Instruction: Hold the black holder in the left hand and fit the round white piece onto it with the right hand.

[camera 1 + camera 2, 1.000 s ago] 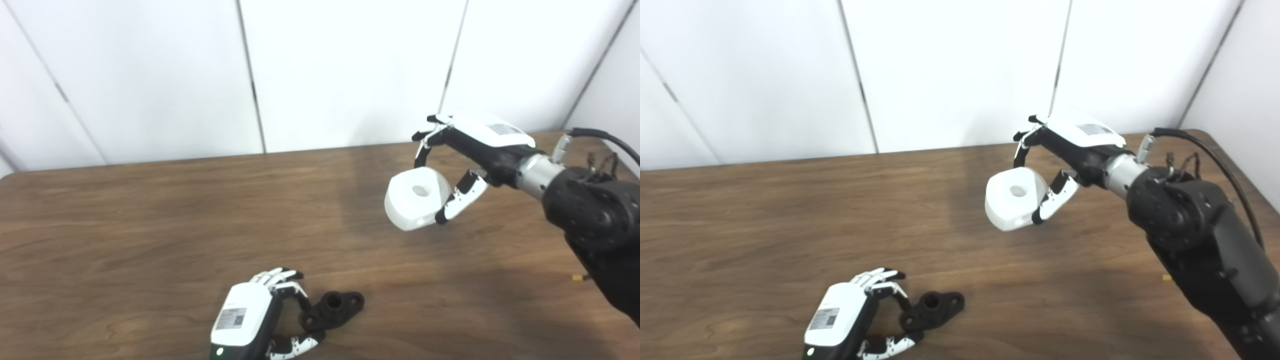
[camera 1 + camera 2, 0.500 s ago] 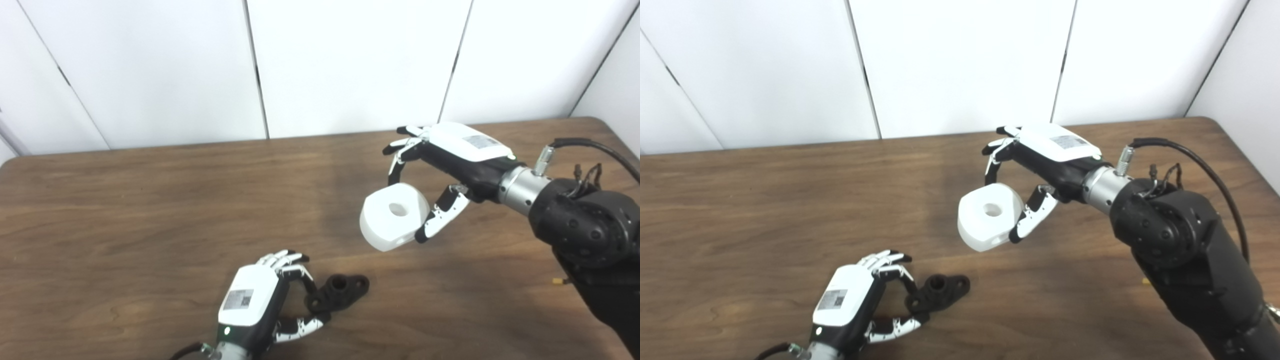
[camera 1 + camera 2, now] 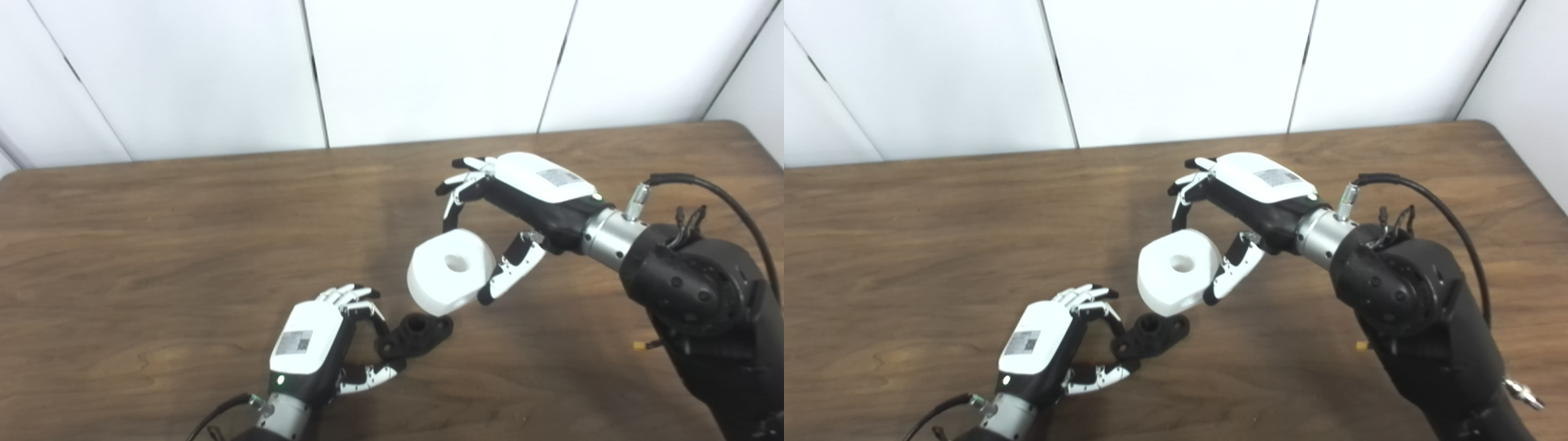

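Observation:
The black holder (image 3: 416, 334) is a small flanged part with a raised hub, near the table's front. My left hand (image 3: 318, 352) is shut on its left end, fingers above and thumb below; it also shows in the right eye view (image 3: 1044, 349). My right hand (image 3: 520, 202) is shut on the round white piece (image 3: 450, 272), a thick disc with a centre hole. The piece hangs in the air just above and slightly right of the holder's hub (image 3: 1151, 321), its lower edge close to it. I cannot tell whether they touch.
The brown wooden table (image 3: 153, 245) spreads to the left and behind. White wall panels (image 3: 429, 61) stand at its back edge. A black cable (image 3: 723, 196) loops off my right forearm. A small yellow bit (image 3: 640, 346) sticks out from my right arm.
My right hand has carried the white piece down and left, from well above right to just over the holder. My left hand has kept hold of the holder. The camera has shifted too.

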Controlling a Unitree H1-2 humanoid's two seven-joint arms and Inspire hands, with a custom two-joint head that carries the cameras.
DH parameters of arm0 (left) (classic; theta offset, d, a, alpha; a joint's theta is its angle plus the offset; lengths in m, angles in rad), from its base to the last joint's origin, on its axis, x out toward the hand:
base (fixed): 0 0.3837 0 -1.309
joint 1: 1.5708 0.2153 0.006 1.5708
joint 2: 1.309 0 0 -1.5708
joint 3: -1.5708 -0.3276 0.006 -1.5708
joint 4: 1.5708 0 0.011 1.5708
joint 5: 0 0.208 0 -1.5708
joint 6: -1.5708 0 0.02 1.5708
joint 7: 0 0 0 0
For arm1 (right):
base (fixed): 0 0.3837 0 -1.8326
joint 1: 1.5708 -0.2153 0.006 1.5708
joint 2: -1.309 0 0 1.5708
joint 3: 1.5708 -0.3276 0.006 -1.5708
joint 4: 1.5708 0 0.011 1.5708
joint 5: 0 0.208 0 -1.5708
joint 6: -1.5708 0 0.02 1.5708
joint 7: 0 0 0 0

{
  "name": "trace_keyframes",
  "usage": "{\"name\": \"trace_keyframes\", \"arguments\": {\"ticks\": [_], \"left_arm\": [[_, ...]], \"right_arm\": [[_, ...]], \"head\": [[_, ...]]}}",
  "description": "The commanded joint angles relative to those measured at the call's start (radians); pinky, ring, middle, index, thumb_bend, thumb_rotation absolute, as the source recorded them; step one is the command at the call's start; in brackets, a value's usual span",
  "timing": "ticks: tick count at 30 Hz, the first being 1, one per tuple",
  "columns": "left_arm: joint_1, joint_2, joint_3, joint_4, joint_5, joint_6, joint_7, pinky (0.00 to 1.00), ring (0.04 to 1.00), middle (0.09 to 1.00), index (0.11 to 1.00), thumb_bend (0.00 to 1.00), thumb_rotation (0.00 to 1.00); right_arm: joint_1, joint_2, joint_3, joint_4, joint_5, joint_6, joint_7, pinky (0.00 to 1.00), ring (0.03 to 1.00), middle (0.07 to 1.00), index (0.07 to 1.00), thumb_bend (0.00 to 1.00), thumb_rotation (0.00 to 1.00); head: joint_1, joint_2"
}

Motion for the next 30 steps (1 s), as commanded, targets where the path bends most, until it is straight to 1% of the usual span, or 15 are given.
{"name": "trace_keyframes", "arguments": {"ticks": [1, 7, 13, 30], "left_arm": [[0.004, -0.001, -0.016, 0.024, 0.020, 0.023, -0.052, 0.85, 0.862, 0.806, 0.489, 0.52, 0.05], [0.002, -0.001, -0.021, 0.019, 0.029, 0.028, -0.059, 0.85, 0.862, 0.808, 0.489, 0.52, 0.05], [-0.001, 0.000, -0.024, 0.018, 0.026, 0.032, -0.058, 0.85, 0.862, 0.809, 0.489, 0.52, 0.05], [-0.004, -0.004, -0.025, 0.004, 0.025, 0.049, -0.075, 0.86, 0.867, 0.814, 0.489, 0.52, 0.05]], "right_arm": [[-0.024, 0.015, -0.020, -0.035, -0.018, 0.005, -0.006, 1.00, 0.969, 0.843, 0.482, 0.53, 0.14], [-0.014, 0.048, -0.014, -0.037, -0.036, 0.002, -0.012, 1.00, 0.965, 0.842, 0.481, 0.53, 0.14], [-0.007, 0.071, -0.032, -0.051, -0.024, 0.003, -0.008, 1.00, 0.958, 0.833, 0.481, 0.53, 0.14], [0.019, 0.044, 0.019, -0.028, 0.002, -0.007, 0.006, 1.00, 0.960, 0.842, 0.482, 0.52, 0.14]], "head": [[0.000, 0.002], [0.007, 0.009], [0.011, 0.018], [0.014, 0.033]]}}
